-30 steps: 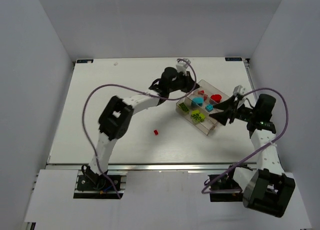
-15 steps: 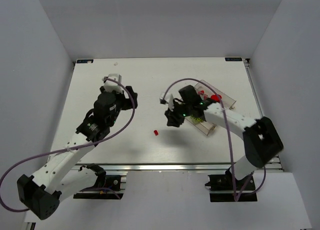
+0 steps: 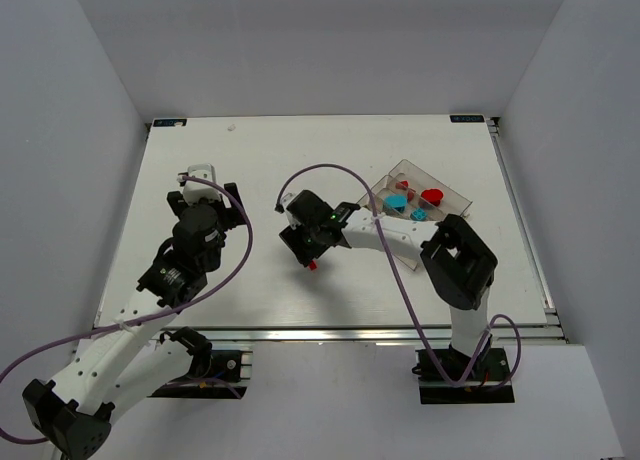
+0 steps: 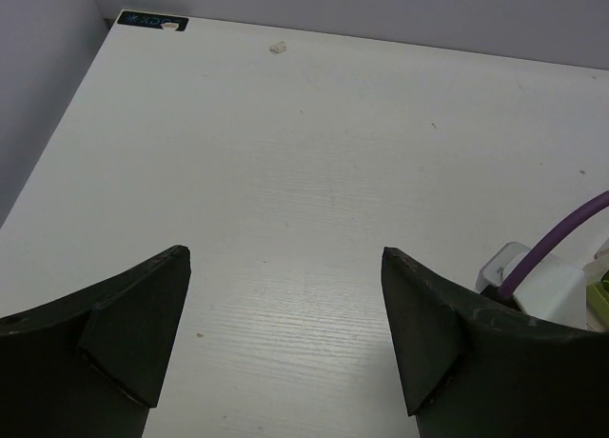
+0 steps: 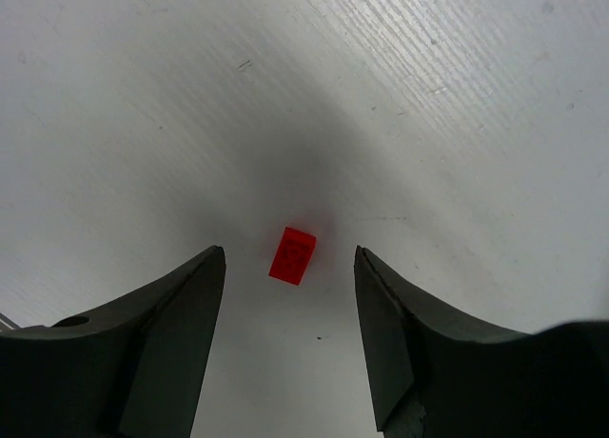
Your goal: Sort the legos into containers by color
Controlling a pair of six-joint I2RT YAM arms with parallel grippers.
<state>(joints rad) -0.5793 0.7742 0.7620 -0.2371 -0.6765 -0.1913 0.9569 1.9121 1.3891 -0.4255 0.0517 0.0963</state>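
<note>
**Task item.** One red brick [image 5: 292, 255] is seen on the white surface [image 3: 260, 160]. It is small, rectangular and bright red, much smaller than either finger beside it. Detail on its top face is too blurred to be made out. It lies flat within a soft shadow, near the middle of the surface in the top view.

**Right fingers** [image 5: 171, 343]. They are held apart, one on each side of the red brick. A gap is seen on both sides, and nothing is gripped.

**Left fingers** [image 4: 133, 333]. They are spread wide over bare surface on the left side. Nothing is held between them. A purple cable [image 4: 561, 238] is seen at the right edge of the left wrist view.

**Tray** [image 3: 452, 192]. A clear, divided tray is set at an angle on the right far part of the surface, apart from the red brick. Red pieces [image 3: 432, 195] and cyan pieces [image 3: 397, 200] are seen inside it. Its near end is covered by the right arm.

**Markings.** A dark label [image 4: 152, 21] is fixed at the far left corner of the surface. Its light writing is too small to be read.
</note>
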